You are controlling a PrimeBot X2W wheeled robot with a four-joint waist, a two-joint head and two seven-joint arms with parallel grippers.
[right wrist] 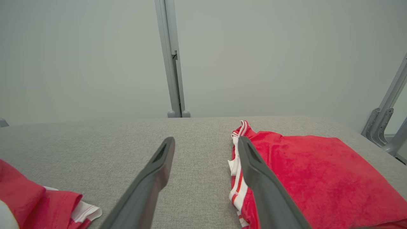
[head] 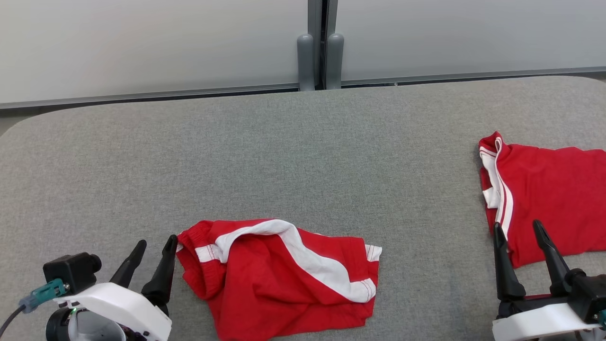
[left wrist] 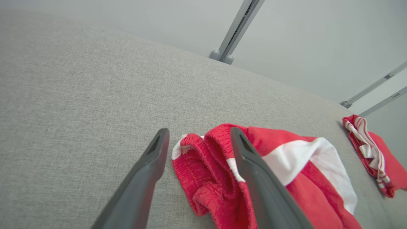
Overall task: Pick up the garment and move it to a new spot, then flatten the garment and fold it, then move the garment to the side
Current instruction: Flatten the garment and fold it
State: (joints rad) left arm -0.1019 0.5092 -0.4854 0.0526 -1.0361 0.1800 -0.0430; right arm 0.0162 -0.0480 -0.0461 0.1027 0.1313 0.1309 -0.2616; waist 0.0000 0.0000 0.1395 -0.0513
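Observation:
A crumpled red garment (head: 279,274) with a broad white stripe lies on the grey padded table (head: 303,156), near the front edge at the centre. My left gripper (head: 156,242) stands open just left of its bunched waistband. In the left wrist view that gripper (left wrist: 199,132) has its right finger over the garment (left wrist: 286,165) and its left finger over bare table, and nothing is held. My right gripper (head: 517,226) is open at the lower right, and the right wrist view shows it (right wrist: 206,140) empty.
A second red garment (head: 544,194) with white trim lies folded flat at the table's right side, partly under my right fingers, and also appears in the right wrist view (right wrist: 311,171). Pale wall panels and a grey post (head: 319,57) stand behind the table.

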